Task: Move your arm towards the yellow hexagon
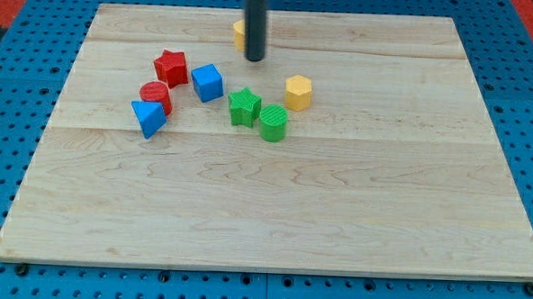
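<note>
**Yellow hexagon in sight, rod closing from the board's far edge**

Wooden board (273, 213) laid on a blue pegboard, and my tip (254, 59) sits near the view's top, just left of centre. No hand to spread or pinch on this rig, only a straight dark rod, and its upper part runs out of the picture at the top edge.

The target, the yellow hexagon (298, 92), stands below and to the view's right of the tip, apart from it, with bare wood between. I judge the approach to be under way but not finished: there is no contact yet. The next move calls for a slide down and to the right, and that lane looks free of other blocks.

Off to the left the rest cluster together: the red star (171, 67), the blue cube (207, 82), the red cylinder (155, 95) touching or nearly touching the blue triangle (148, 117), then the green star (244, 106) pressed against the green cylinder (273, 124). That green pair sits near the hexagon's lower left, so overshooting could nudge them.

Now the awkward part. A second yellow block (239, 34) peeks out from behind the rod at the top; most of it is covered, so its shape is anyone's guess, possibly a star or cube. Whether the tip touches it, I cannot tell.
</note>
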`<action>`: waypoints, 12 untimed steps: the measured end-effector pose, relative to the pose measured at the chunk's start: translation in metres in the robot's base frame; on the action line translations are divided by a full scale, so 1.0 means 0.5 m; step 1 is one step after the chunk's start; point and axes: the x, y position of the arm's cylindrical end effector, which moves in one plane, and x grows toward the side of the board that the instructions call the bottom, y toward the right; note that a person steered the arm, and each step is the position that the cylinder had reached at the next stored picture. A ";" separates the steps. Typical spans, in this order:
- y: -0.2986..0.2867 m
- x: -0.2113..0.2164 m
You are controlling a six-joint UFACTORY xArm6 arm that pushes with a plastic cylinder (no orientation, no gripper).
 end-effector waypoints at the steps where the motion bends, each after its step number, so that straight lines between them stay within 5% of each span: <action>1: -0.047 -0.045; 2: 0.088 -0.064; 3: 0.082 -0.040; 5: 0.246 -0.010; 12: 0.379 0.036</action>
